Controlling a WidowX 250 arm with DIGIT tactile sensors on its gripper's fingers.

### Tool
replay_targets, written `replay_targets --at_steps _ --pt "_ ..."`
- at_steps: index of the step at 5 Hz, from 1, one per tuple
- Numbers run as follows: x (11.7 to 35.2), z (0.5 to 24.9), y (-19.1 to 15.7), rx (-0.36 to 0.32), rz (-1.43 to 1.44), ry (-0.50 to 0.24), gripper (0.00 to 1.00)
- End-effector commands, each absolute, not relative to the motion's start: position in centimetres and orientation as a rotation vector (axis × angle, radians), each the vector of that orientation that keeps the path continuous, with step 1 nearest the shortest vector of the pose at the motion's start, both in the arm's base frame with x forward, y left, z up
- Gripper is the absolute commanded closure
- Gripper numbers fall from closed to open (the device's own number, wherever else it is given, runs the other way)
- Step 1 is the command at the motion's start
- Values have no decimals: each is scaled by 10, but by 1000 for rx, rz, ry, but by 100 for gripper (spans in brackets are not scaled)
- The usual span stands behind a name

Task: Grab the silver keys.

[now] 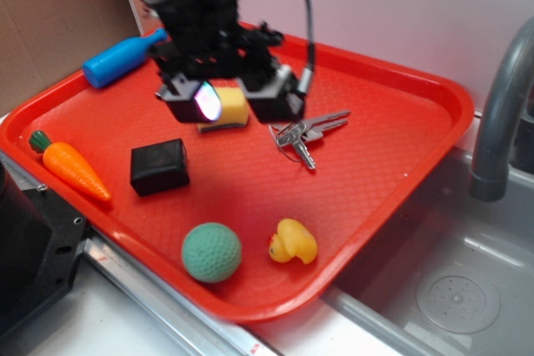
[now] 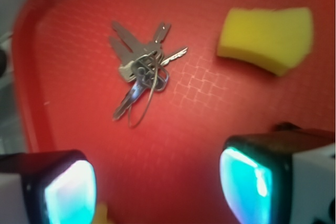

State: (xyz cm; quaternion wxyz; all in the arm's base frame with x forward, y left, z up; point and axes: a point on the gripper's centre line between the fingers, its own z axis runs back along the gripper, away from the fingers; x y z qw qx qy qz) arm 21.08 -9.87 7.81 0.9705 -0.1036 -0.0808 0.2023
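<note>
The silver keys (image 1: 307, 134) lie flat on the red tray (image 1: 392, 106), right of centre; in the wrist view the silver keys (image 2: 142, 72) lie spread on a thin wire ring, up and left of the jaws. My gripper (image 1: 234, 99) hangs above the tray just left of the keys, open and empty, its two glowing pads wide apart. In the wrist view my gripper (image 2: 157, 187) has bare red tray between its fingers (image 2: 68, 190). A yellow sponge (image 1: 227, 110) sits under the gripper; it also shows in the wrist view (image 2: 270, 38).
On the tray lie a black box (image 1: 159, 166), an orange toy carrot (image 1: 71, 166), a blue bottle (image 1: 121, 57), a green ball (image 1: 212, 252) and a yellow rubber duck (image 1: 294, 243). A grey sink (image 1: 450, 289) with a faucet (image 1: 501, 106) is to the right.
</note>
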Motion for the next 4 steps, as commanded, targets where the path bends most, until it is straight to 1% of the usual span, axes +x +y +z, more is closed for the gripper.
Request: replay_targets --at_steps 1,2,3,4 --pt "249 60 -111 -204 418 -130 0" --pt "255 51 -113 -172 423 -88 100" --pt "253 52 -108 -157 427 -58 100" --pt "238 79 -100 -90 341 -55 100"
